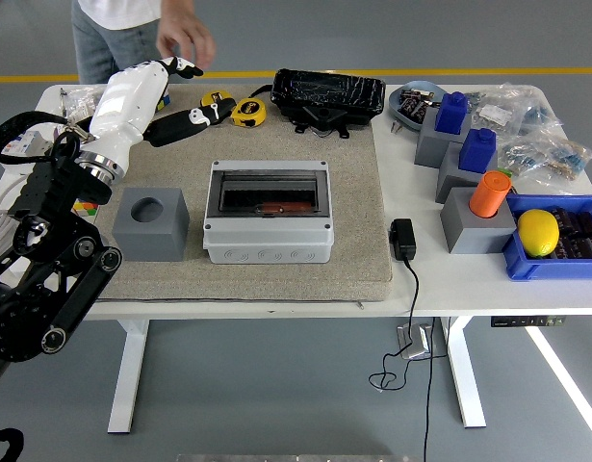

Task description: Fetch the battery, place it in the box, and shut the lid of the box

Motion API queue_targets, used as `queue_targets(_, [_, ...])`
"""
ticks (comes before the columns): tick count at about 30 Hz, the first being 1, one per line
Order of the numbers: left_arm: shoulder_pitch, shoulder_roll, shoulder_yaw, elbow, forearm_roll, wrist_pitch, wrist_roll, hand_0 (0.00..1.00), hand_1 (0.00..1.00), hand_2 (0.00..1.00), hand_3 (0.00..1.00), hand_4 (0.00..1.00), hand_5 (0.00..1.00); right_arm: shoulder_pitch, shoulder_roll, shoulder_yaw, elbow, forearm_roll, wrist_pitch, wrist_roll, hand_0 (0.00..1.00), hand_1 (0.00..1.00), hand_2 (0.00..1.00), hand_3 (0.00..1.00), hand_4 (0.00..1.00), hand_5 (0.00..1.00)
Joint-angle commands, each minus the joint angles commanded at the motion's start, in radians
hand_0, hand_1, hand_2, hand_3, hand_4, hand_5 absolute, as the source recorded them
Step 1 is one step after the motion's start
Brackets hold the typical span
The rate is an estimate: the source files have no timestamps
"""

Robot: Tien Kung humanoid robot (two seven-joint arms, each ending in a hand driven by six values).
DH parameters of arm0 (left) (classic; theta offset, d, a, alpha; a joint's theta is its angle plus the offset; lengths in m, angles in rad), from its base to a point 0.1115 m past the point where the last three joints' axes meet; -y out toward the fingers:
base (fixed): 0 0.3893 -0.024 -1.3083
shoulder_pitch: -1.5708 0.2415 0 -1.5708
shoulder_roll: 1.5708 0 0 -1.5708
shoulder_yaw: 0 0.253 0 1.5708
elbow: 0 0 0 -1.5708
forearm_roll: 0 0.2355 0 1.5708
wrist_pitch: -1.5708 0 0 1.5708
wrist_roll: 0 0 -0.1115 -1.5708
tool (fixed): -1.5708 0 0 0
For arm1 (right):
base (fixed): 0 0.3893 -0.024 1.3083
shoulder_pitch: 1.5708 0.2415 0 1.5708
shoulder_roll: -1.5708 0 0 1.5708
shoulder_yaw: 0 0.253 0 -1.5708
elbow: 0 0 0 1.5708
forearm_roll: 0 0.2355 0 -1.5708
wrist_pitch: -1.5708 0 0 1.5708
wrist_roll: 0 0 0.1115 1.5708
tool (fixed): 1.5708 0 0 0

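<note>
Over the mat's far-left corner, left hand [185, 120] hangs loose, gripping nothing; box [268, 213] lid's shut.

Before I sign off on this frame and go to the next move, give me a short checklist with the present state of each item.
1. Lid of the grey box shut: ok, the dark clear cover lies flat in its frame.
2. Battery inside: cannot tell; a reddish object shows through the lid, but its kind is unclear.
3. Left hand clear of the box: ok, it hangs over the mat's far left, fingers extended, holding nothing.
4. Person's hand off the box: ok, it is past the table's far edge.
5. Right hand: cannot tell, not in view.
6. Grey holder block beside the box: ok, upright, round socket empty.
</note>
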Motion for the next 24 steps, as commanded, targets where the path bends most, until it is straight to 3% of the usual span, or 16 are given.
queue_targets(4, [0.068,0.010,-0.095,-0.032,0.053,0.041,-0.016,0.998,0.998,0.998,0.998,0.998,0.998,0.003,-0.002,0.013,0.000,-0.011,-0.001,-0.002,0.877,0.801,0.744,0.776,0.998,0.998])
queue_targets(9, [0.169,-0.009,-0.226,-0.079,0.091,0.070,-0.018,0.998,0.998,0.998,0.998,0.998,0.998,0.002,0.003,0.027,0.000,-0.018,0.000,-0.001,0.877,0.800,0.744,0.775,0.998,0.998])
queue_targets(13, [0.216,-0.014,-0.314,-0.103,0.091,0.080,-0.015,0.998,0.998,0.998,0.998,0.998,0.998,0.001,0.006,0.038,0.000,-0.026,0.000,-0.002,0.877,0.801,0.745,0.776,0.998,0.998])
queue_targets(20, [0.268,0.019,-0.376,-0.108,0.091,0.082,-0.020,0.998,0.998,0.998,0.998,0.998,0.998,0.005,0.004,0.048,0.000,-0.034,-0.001,-0.003,0.879,0.802,0.747,0.777,0.998,0.998])
queue_targets(24, [0.300,0.018,-0.406,-0.121,0.089,0.081,-0.042,0.998,0.998,0.998,0.998,0.998,0.998,0.013,0.004,0.058,0.000,-0.046,-0.002,-0.006,0.879,0.801,0.746,0.777,0.998,0.998])
